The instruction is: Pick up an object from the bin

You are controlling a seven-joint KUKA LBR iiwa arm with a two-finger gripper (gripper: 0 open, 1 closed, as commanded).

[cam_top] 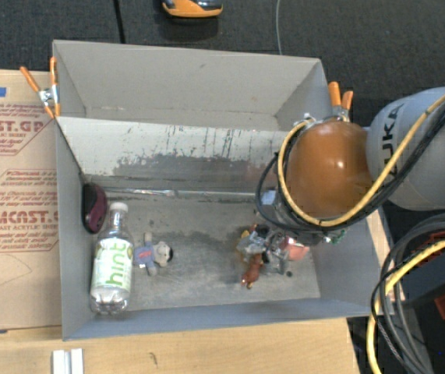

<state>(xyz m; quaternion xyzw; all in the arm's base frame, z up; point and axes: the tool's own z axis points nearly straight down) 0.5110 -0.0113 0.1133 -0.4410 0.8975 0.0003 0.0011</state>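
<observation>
- Gripper (pixel 266 249) sits low over the bin floor, front right; whether it is spread or closed cannot be told.
- Slim reddish-brown piece (pixel 248 277) lies at its tip, nearer the front wall.
- Clear bottle (pixel 111 269) with a green label lies front left, small toy (pixel 154 255) just beside it.
- Dark maroon object (pixel 93 207) lies farther back, against the left wall.

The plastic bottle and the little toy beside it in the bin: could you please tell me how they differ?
The bottle is far longer than the toy. The bottle is clear with a green-and-white label and white cap; the toy is greyish with mixed colours. The bottle lies on its side, cap toward the back wall; the toy's pose is unclear. Both rest on the bin floor.
</observation>
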